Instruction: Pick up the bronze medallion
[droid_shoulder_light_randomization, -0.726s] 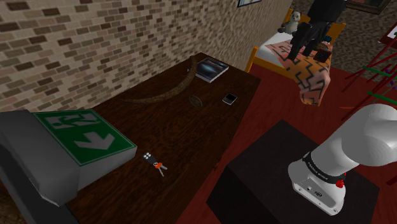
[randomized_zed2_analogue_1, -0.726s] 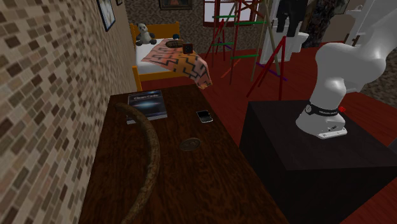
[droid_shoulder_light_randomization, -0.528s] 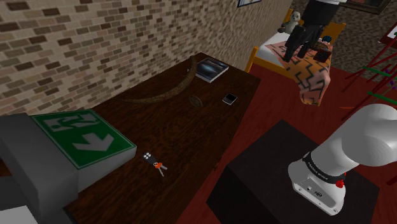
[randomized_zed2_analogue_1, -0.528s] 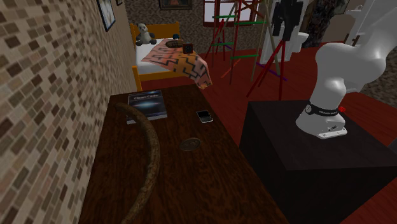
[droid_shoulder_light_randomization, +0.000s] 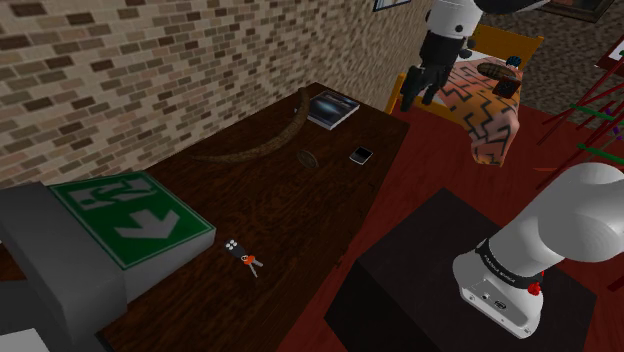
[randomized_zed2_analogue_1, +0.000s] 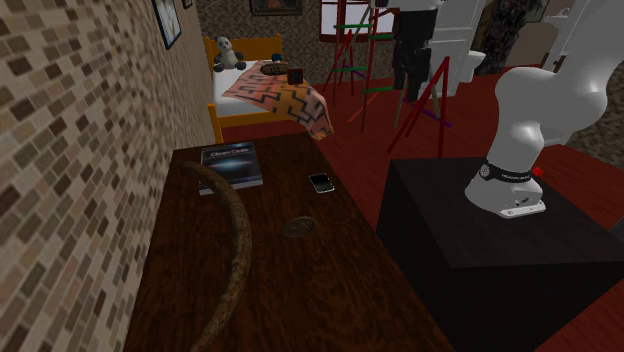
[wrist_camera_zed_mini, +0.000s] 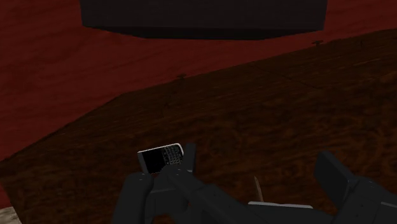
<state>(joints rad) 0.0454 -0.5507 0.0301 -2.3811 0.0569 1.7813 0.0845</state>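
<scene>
The tool (droid_shoulder_light_randomization: 418, 88) hangs high over the bench (droid_shoulder_light_randomization: 280, 215), open and empty. The medallion (droid_shoulder_light_randomization: 308, 158) lies flat near a phone (droid_shoulder_light_randomization: 361, 154).

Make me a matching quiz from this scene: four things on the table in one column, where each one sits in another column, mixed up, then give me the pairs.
1. medallion
2. phone
3. book
4. green sign

A. far corner of the table, by the brick wall
B. near end of the table, on a grey box
C. mid-table, beside the long curved horn
D. by the table edge facing the stand

Pairs: 1-C, 2-D, 3-A, 4-B
</scene>
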